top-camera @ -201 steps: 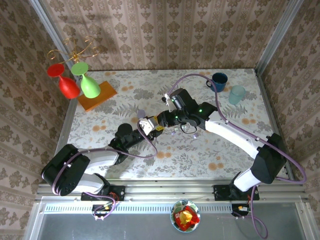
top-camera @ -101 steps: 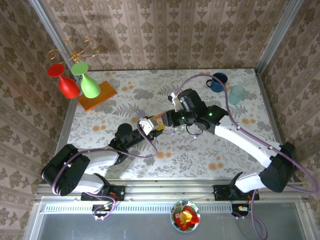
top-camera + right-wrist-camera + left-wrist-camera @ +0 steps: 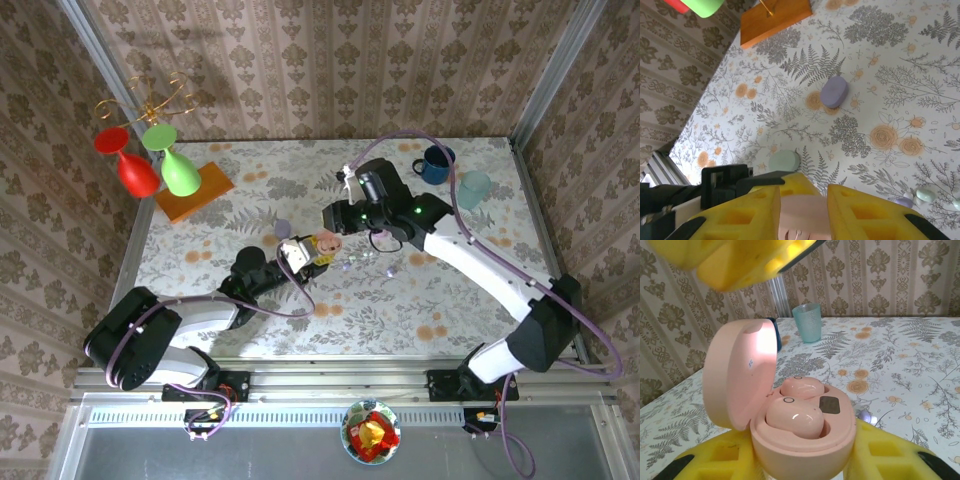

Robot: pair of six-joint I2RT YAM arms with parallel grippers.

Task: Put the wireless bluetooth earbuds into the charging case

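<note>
My left gripper [image 3: 805, 462] is shut on the base of a pink charging case [image 3: 805, 440] and holds it upright above the table. Its lid [image 3: 740, 375] stands open on the left. Two pink earbuds [image 3: 792, 417] [image 3: 802, 387] sit in its wells. In the top view the case [image 3: 325, 243] shows at the table's middle, with my right gripper [image 3: 333, 222] just behind and above it. From the right wrist, that gripper [image 3: 804, 210] is open, and the pink case [image 3: 804, 220] lies below the gap. Loose pale earbuds [image 3: 925, 194] lie on the table.
A lilac case [image 3: 834, 92] and a mint case [image 3: 784, 161] lie closed on the floral tabletop. A blue mug [image 3: 437, 165] and a teal cup [image 3: 474, 188] stand at the back right. An orange block [image 3: 195, 190] with a glass stand sits at the back left.
My right gripper has drawn back and up from the case, which now shows uncovered in the top view. The left gripper has stayed put with the case.
</note>
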